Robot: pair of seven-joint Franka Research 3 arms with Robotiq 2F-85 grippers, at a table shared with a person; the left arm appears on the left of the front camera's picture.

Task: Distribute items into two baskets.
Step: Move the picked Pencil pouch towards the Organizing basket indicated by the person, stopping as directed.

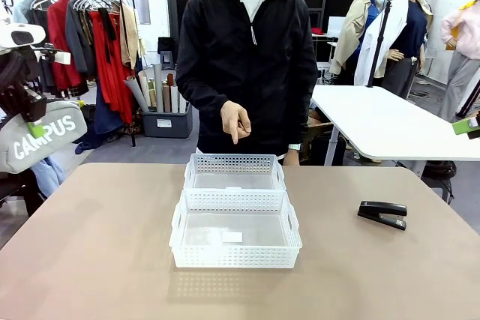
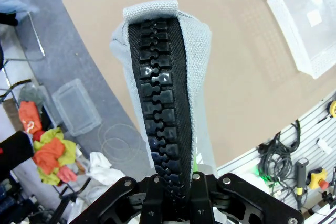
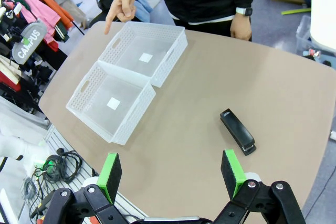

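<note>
Two white baskets are sitting touching at the middle of the table, the far basket at 12 o'clock of the near basket. The black stapler is lying at 3 o'clock from them, well apart. The left jaws are clamping tight on the grey CAMPUS pouch, holding it in the air at 9 o'clock. The right jaws are standing wide apart, gripping nothing. The person's hand is pointing down near the far basket.

Pouch cut by left edge in front view. Left hand fingertips buried under black strap in wrist view. Right hand mostly beyond right edge, front view. Basket sticker print too small to read.
</note>
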